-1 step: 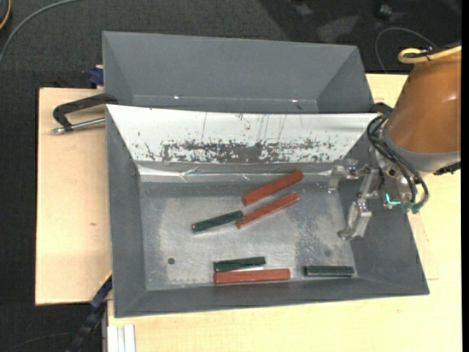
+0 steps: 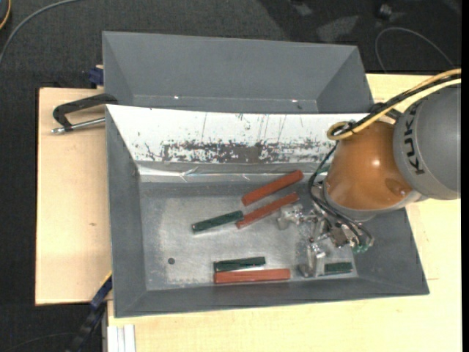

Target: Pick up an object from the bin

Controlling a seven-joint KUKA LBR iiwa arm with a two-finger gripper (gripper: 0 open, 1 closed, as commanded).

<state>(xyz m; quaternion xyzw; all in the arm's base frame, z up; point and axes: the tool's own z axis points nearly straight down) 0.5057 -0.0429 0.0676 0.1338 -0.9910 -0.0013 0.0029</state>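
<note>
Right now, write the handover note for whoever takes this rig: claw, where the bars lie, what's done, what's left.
Claw: low in the bin's near right corner, right beside a short green bar. Open or shut can't be read, and no hold on anything is visible.
Things: two red bars lie tilted mid-bin, a long green bar to their left. A green and red pair lies side by side by the near wall.
Done: arm is down in the bin.
Left: secure one bar, probably the short green one, and lift it out.
</note>
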